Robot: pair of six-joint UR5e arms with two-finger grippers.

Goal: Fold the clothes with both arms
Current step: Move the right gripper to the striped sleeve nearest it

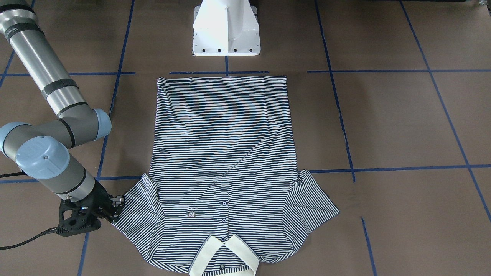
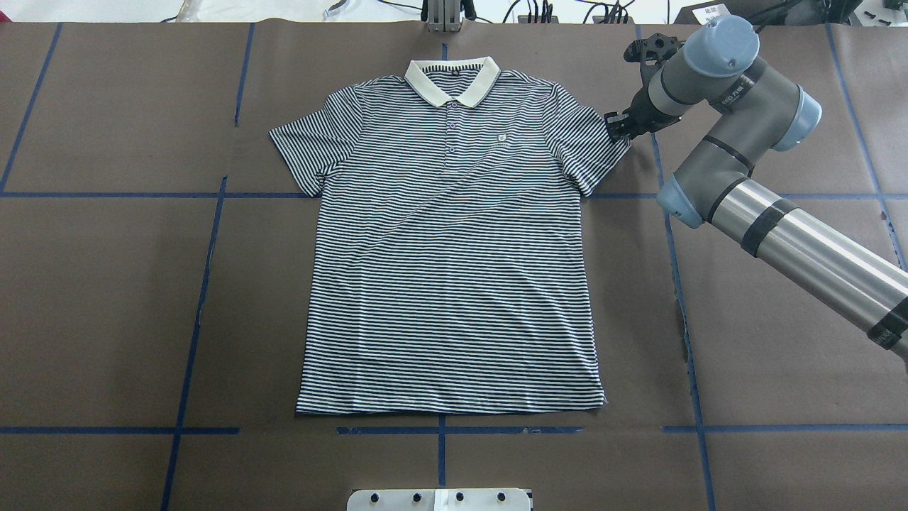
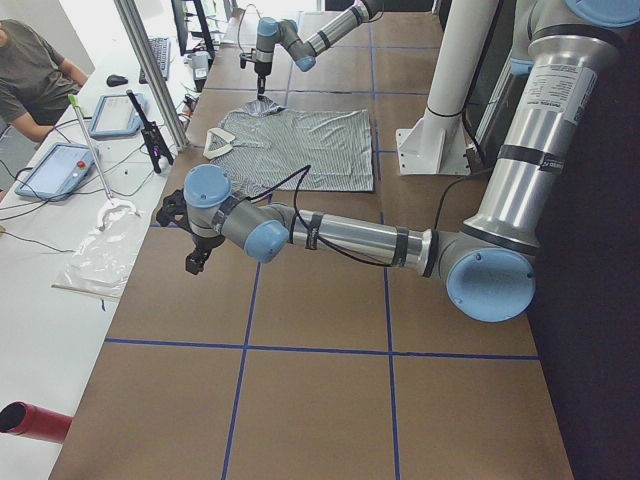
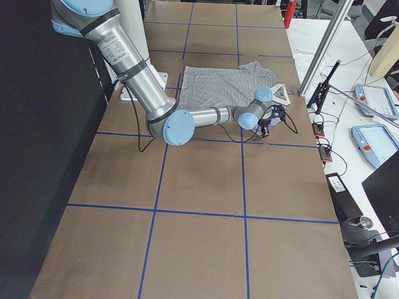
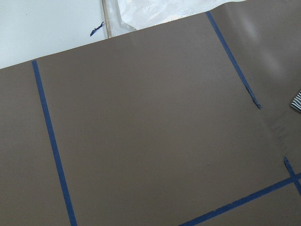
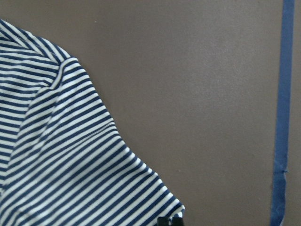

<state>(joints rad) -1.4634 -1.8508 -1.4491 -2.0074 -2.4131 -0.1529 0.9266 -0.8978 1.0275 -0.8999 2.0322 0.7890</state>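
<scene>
Note R gripper (image 2: 614, 129) touches polo shirt (image 2: 454, 234) at sleeve hem, L gripper (image 3: 193, 265) sits well apart from shirt; R is closing, you can't tell L's finger gap.

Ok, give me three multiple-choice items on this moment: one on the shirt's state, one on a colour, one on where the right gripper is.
1. The shirt lies: A flat, front up; B folded in half; C bunched in a pile.
2. The collar is: A red; B black; C cream.
3. The right gripper is at: A the collar; B the sleeve on the robot's right; C the other sleeve.

Answers: A, the whole front shows with no fold; C, it is plain cream against the navy-and-white stripes; B, the overhead view shows it at that sleeve's outer edge.
</scene>
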